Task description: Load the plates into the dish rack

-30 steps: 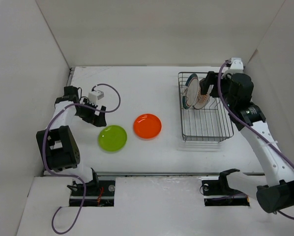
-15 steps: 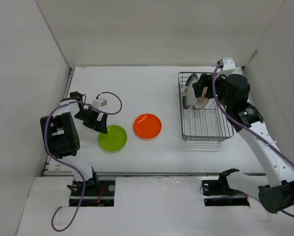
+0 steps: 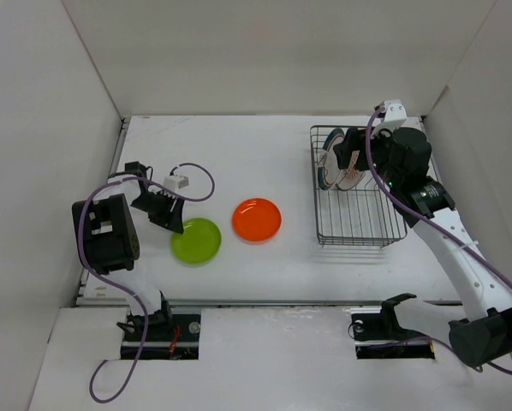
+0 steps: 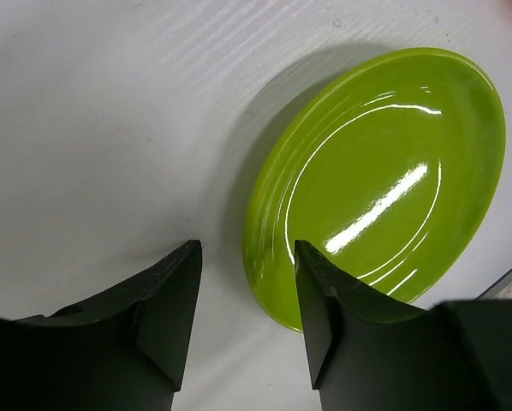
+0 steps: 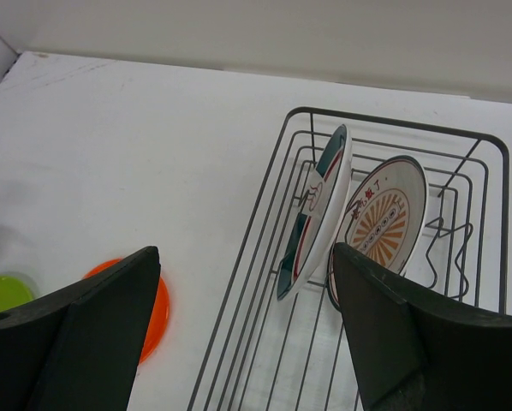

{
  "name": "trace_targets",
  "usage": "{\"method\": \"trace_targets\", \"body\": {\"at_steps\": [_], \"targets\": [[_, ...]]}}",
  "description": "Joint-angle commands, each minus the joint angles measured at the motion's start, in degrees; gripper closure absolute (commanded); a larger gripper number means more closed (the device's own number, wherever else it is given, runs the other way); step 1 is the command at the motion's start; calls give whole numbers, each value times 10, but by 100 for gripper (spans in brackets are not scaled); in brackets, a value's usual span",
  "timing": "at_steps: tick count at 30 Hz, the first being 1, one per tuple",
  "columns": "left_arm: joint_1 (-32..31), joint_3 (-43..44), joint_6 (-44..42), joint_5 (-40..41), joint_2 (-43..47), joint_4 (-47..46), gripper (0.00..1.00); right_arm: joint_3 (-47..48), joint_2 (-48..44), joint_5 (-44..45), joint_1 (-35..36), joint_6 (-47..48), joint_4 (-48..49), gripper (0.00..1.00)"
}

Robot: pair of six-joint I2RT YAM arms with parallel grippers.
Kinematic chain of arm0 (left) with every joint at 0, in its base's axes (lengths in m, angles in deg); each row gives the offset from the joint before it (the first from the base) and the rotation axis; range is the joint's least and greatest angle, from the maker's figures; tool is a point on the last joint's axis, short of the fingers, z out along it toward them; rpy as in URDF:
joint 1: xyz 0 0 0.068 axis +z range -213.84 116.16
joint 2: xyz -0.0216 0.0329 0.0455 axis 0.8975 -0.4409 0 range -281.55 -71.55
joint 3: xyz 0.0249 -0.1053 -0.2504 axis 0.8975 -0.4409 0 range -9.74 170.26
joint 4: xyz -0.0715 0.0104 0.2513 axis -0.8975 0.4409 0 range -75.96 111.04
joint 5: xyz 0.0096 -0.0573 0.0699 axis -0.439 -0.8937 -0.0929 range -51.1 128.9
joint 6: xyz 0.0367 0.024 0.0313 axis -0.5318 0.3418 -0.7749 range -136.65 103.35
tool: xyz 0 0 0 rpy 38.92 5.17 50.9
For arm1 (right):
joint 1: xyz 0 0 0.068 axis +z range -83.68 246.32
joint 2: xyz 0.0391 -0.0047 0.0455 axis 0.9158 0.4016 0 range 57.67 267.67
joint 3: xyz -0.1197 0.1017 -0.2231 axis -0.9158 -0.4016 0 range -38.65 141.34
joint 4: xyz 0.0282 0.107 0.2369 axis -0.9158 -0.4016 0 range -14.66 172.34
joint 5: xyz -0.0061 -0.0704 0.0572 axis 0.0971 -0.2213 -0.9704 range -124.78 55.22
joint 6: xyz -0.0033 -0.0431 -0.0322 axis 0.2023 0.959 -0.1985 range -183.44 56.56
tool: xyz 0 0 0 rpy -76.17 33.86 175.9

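While your left fingers (image 4: pixel 166 317) are straddling the rim of the lime green plate (image 4: pixel 384 180), they are standing partly apart, not clamped: bare desk (image 3: pixel 256 154) is showing between one finger and the rim. That plate is lying flat on the desk just left of the orange plate (image 3: pixel 257 219), both well apart from the dish rack (image 5: pixel 393 122). Your right fingers (image 5: pixel 93 334) are hanging spread wide and empty above the rack's far end. There the green-rimmed plate (image 5: pixel 312 227) and the sunburst plate (image 5: pixel 384 218) are standing on edge, side by side.
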Motion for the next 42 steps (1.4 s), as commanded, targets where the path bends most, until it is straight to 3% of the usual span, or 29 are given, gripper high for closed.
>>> {"method": "trace_targets", "body": {"at_steps": [1, 4, 5, 10, 16, 19, 27, 37, 42], "targets": [[-1, -2, -8, 0, -8, 15, 57, 10, -5, 8, 5, 7, 32, 14], [-1, -2, -8, -6, -8, 20, 75, 10, -5, 8, 5, 7, 32, 14], [-1, 4, -8, -6, -8, 20, 85, 10, -5, 8, 5, 7, 32, 14], [-7, 4, -8, -6, -8, 20, 100, 16, 0, 8, 5, 7, 27, 14], [-1, 12, -2, -25, 3, 15, 100, 16, 0, 8, 5, 7, 27, 14], [21, 53, -9, -74, 13, 43, 100, 16, 0, -25, 5, 7, 27, 14], [55, 198, -141, -296, 35, 240, 100, -8, -9, -208, 24, -6, 107, 14], [42, 250, -116, -380, 103, 241, 100, -33, 105, -282, 166, -11, 235, 14], [24, 269, -105, -402, 122, 241, 100, 6, 176, -296, 218, -25, 256, 14]]}}
